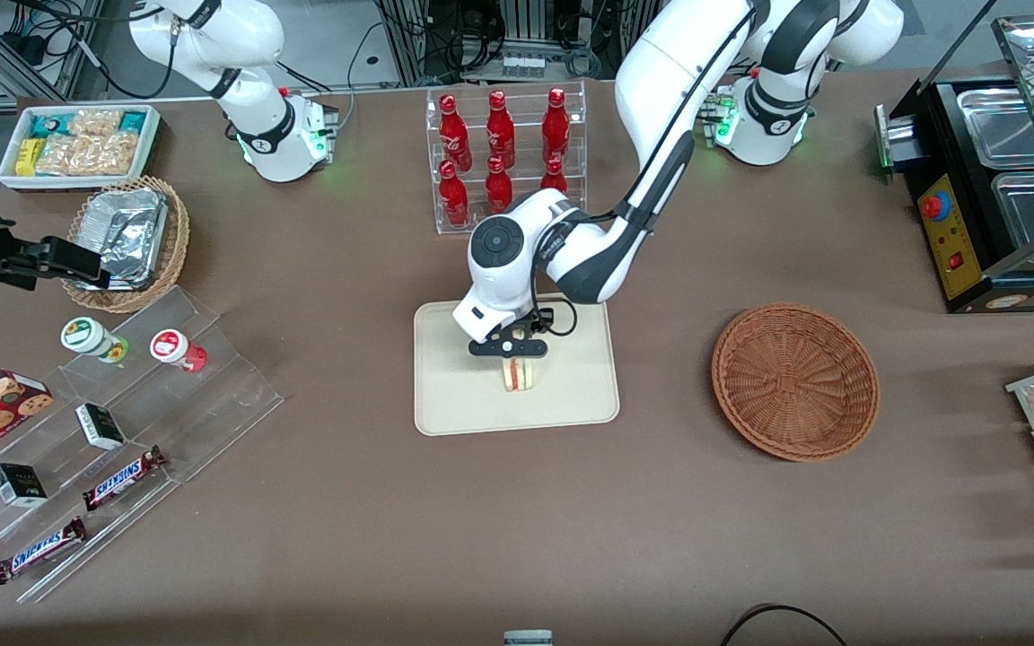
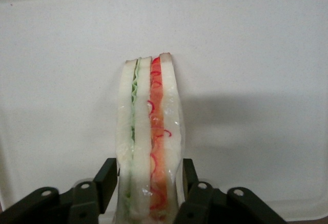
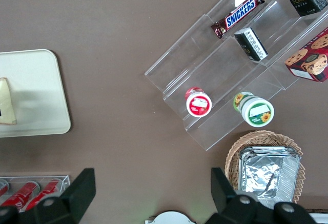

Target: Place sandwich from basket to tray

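The sandwich (image 1: pixel 517 375), a wrapped white-bread wedge with green and red filling, stands on edge on the cream tray (image 1: pixel 463 404), near its middle. My left gripper (image 1: pixel 515 357) is straight above it, with one finger against each bread face. In the left wrist view the sandwich (image 2: pixel 148 111) fills the gap between the black fingers (image 2: pixel 106 175), and the gripper (image 2: pixel 149 171) is shut on it over the tray (image 2: pixel 256 39). The reddish-brown basket (image 1: pixel 795 381) lies empty toward the working arm's end of the table. The right wrist view shows the sandwich (image 3: pixel 6 101) on the tray (image 3: pixel 36 90).
A clear rack of red bottles (image 1: pixel 503 148) stands farther from the front camera than the tray. A tan wicker basket with a foil container (image 1: pixel 127 238), a white snack bin (image 1: pixel 77 144) and clear stepped shelves (image 1: pixel 122 404) lie toward the parked arm's end. A black food warmer (image 1: pixel 1002 179) is toward the working arm's end.
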